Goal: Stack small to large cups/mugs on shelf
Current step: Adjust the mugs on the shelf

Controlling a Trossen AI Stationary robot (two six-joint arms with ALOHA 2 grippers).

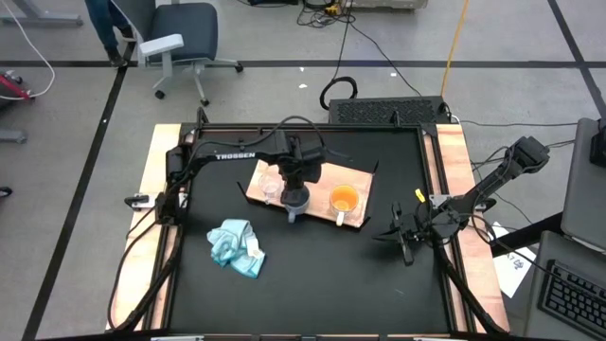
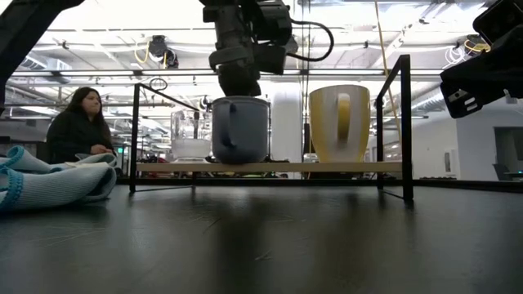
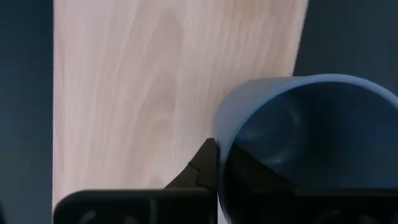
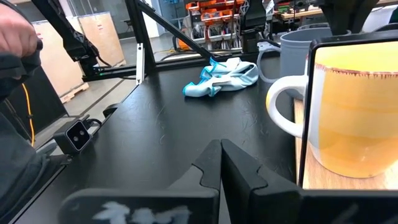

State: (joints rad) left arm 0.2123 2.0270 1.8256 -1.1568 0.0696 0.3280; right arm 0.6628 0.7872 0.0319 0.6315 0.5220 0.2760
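At the shelf's (image 1: 355, 220) front edge, I'm gripping the grey-blue mug (image 1: 297, 200).
My left end effector (image 1: 299, 185) is clamping its rim; I'm judging a straight, level lift safest.

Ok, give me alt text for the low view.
The left gripper is shut on the rim of the grey-blue mug, which stands on the shelf between the glass cup and the orange mug.

A grey office chair (image 1: 182, 38) stands on the taped grey floor (image 1: 66, 142). Bright ceiling lights (image 2: 114, 16) glare overhead. A seated person (image 2: 78, 126) waits behind.
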